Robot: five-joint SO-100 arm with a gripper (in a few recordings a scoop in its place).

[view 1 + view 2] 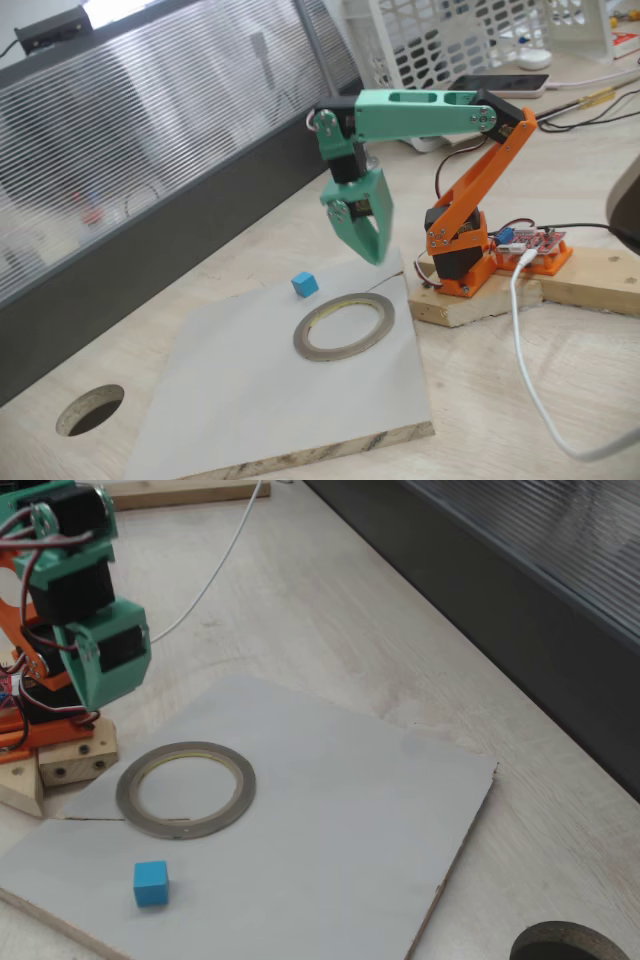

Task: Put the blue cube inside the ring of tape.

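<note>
The blue cube [305, 284] [151, 883] lies on the grey board, apart from the ring of tape. The ring of tape [312, 345] [240, 790] lies flat on the same board, grey-olive with a yellowish inner edge and nothing inside its opening. My green gripper [372, 255] hangs in the air, pointing down, above the board's far edge, behind the ring and to the right of the cube in this fixed view. Its fingers meet at the tips with nothing between them. The green wrist [105, 655] shows above and behind the ring.
The grey board [250, 410] [350, 810] rests on the wooden tabletop. A dark round hole [90, 410] [570, 945] is cut through the table beyond the board's corner. The arm's orange base sits on a wooden block [470, 305]. A white cable [520, 340] runs beside it.
</note>
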